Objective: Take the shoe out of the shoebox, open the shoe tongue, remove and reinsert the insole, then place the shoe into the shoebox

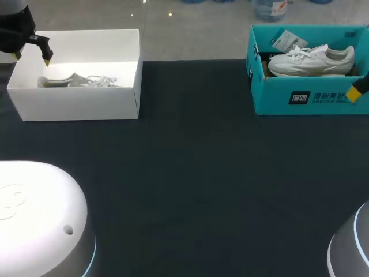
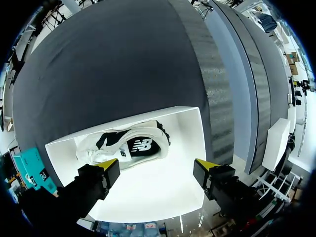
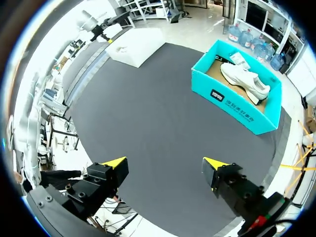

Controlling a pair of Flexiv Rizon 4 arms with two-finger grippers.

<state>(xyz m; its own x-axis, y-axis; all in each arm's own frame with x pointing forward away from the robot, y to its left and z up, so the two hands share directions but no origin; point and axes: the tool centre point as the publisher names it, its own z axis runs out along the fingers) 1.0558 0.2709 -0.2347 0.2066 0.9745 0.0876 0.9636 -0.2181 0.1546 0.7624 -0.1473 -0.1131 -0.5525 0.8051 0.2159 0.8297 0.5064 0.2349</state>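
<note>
A white shoebox (image 1: 81, 104) stands at the table's back left with a pale shoe (image 1: 78, 81) lying inside. My left gripper (image 1: 31, 57) hangs open over the box's back left corner. In the left wrist view the white shoe with dark panels (image 2: 123, 145) lies just ahead of the open left gripper (image 2: 158, 168), untouched. A teal shoebox (image 1: 305, 98) at the back right holds a white sneaker (image 1: 311, 60) and a paper tag (image 1: 289, 40). My right gripper (image 3: 165, 163) moves open high over the table, short of the teal shoebox (image 3: 232, 106).
The dark table top (image 1: 196, 184) stretches between the two boxes. The arms' white bases (image 1: 40, 219) fill the near corners of the head view. In the right wrist view the white shoebox (image 3: 136, 44) sits at the far side.
</note>
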